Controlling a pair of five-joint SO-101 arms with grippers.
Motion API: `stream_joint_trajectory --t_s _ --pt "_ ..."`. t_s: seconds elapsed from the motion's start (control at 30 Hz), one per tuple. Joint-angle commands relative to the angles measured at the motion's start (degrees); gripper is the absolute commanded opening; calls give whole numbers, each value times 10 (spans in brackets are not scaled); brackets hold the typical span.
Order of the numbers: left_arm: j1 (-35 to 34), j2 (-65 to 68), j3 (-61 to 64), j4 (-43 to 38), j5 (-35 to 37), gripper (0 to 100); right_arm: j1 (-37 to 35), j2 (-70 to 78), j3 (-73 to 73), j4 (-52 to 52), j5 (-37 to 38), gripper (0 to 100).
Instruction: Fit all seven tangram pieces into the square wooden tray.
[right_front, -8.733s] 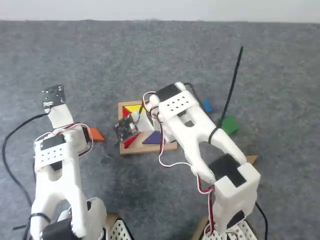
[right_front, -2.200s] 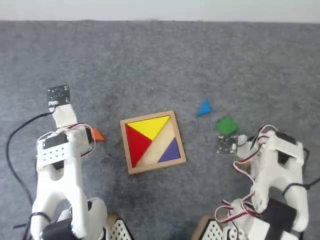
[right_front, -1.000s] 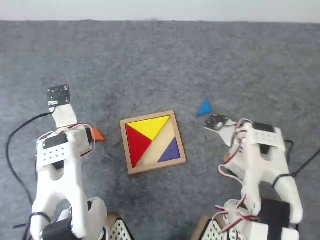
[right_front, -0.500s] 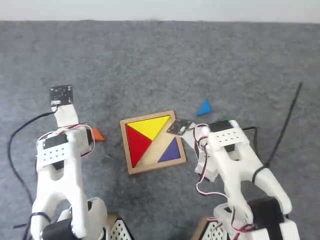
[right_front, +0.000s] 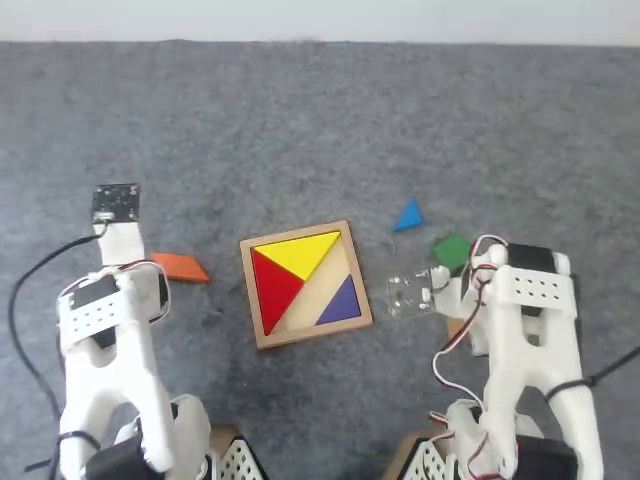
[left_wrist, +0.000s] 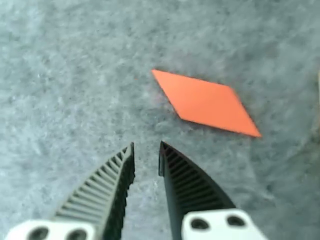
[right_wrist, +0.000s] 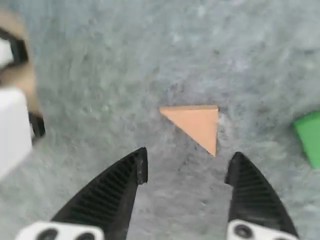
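Count: 1 square wooden tray (right_front: 256, 300), 7 tangram pieces, 2 white arms.

In tray, 3 pieces: yellow triangle (right_front: 296, 252), red triangle (right_front: 274, 285), purple triangle (right_front: 341, 301), which is smaller than the other two. All lie flat. A bare wood strip shows between red and purple. Tray has a raised pale rim and sits rotated slightly on the table (right_front: 300, 120), which has a grey, felt-like nap.

Outside tray, 4 pieces, all flat and matte:
- orange parallelogram (left_wrist: 206, 102), left of the tray
- blue triangle (right_front: 408, 215), small, right of the tray
- green square (right_front: 450, 249), just below the blue one
- peach triangle (right_wrist: 196, 124), plain wood tone

Left gripper (left_wrist: 146, 147): ribbed black jaws a narrow slit apart, holding nothing. It sits over bare table, near the parallelogram but not touching it.

Right gripper (right_wrist: 189, 155): jaws spread wide, holding nothing. The peach triangle lies just ahead, between the tips.
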Motion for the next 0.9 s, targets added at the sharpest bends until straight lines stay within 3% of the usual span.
stream_joint_trajectory --t_s 0.0,0.3,0.43,0.87 --pt "14 -19 3 5 -41 77 12 -23 -49 7 62 274" --pt "38 -21 8 17 -67 76 8 -22 52 -130 160 274" --pt "69 -46 21 15 -84 76 8 -22 95 -166 171 274" --pt "93 -352 193 -31 -74 80 -19 -22 127 -206 136 273"
